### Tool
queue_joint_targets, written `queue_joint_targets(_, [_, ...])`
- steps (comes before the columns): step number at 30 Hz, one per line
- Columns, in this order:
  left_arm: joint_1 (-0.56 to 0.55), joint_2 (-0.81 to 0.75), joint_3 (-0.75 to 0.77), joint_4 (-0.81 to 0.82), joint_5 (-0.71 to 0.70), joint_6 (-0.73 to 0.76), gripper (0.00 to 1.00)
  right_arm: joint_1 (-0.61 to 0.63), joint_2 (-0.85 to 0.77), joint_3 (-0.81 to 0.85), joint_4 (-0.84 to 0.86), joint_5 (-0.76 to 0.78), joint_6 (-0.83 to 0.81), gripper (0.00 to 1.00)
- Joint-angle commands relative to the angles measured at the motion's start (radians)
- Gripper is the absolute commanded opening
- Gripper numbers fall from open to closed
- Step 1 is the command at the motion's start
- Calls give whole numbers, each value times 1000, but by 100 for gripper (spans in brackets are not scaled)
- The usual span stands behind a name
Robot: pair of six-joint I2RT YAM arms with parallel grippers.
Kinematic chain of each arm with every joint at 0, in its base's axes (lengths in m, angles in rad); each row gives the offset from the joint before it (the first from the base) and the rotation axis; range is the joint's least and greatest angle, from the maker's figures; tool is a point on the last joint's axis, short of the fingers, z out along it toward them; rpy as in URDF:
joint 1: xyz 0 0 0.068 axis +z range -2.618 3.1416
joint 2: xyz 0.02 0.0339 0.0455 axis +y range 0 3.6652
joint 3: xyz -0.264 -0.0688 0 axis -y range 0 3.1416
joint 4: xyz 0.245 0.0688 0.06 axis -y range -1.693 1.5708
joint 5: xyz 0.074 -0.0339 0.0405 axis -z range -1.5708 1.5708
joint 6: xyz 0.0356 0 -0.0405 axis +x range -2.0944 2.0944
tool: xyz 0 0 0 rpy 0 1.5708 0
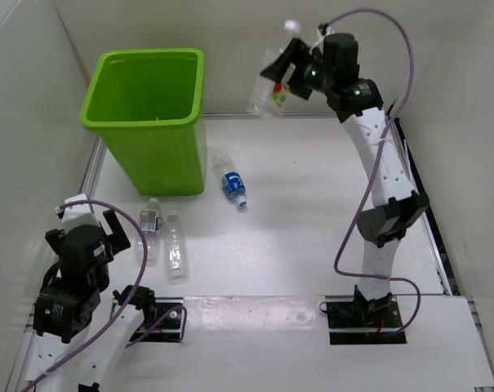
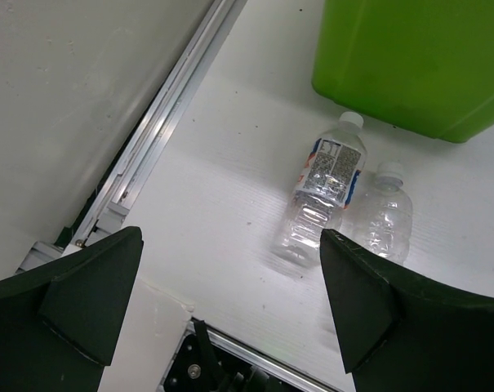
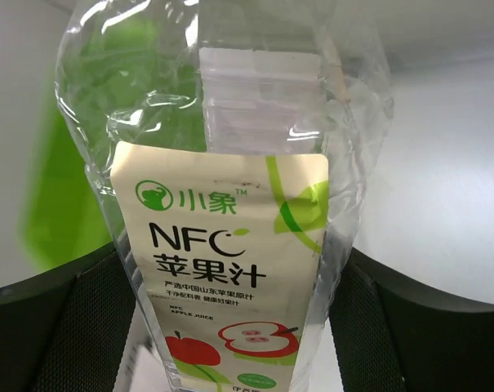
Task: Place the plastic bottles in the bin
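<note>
The clear plastic juice bottle with the red-green label [image 1: 273, 94] hangs clamped in our right gripper [image 1: 286, 67], right of the tall lime-green plastic bin [image 1: 140, 122] and not over it. If we release here, it drops outside. Our left gripper [image 2: 230, 278] gapes empty near two clear bottles [image 2: 328, 175] lying on the table.

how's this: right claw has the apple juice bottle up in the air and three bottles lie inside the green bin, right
No: the three bottles lie on the table outside the green bin, as the top external view shows. The right claw does hold the apple juice bottle in the air.
</note>
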Motion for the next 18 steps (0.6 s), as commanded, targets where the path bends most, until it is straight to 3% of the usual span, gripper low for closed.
queue_joint_targets(1, [-3, 24, 14, 16, 39, -6, 100, 87, -9, 85, 293, -92, 102, 0])
queue_joint_targets(5, [-7, 31, 20, 19, 53, 8, 100, 223, 22, 243, 427, -2, 54, 0])
queue_joint_targets(10, [-16, 33, 32, -4, 73, 11, 100, 372, 54, 298, 488, 208, -186, 0])
queue_joint_targets(18, [-42, 51, 46, -26, 76, 19, 100, 491, 186, 406, 681, 449, -386, 0])
